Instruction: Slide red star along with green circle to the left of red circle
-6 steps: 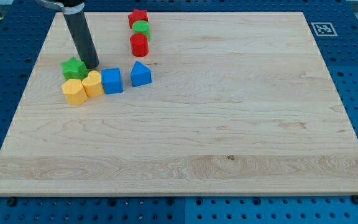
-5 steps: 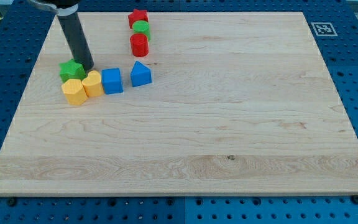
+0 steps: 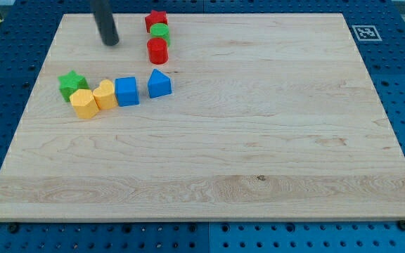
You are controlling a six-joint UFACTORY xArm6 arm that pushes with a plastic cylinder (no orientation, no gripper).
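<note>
A red star [image 3: 156, 20], a green circle [image 3: 159, 31] and a red circle [image 3: 157, 50] stand in a short column near the view's top, star uppermost, red circle lowest. My tip [image 3: 110, 42] rests on the board to the left of this column, level with the green circle, apart from all blocks.
A green star [image 3: 70, 83], a yellow hexagon [image 3: 84, 103], a second yellow block [image 3: 105, 95] and a blue square [image 3: 126, 91] form a row at the left. A blue block with a pointed top [image 3: 159, 83] stands just right of them. The board's top edge is close above the red star.
My tip has moved toward the view's top and a little to the right, away from the green star. The green star has shifted slightly to the left and down.
</note>
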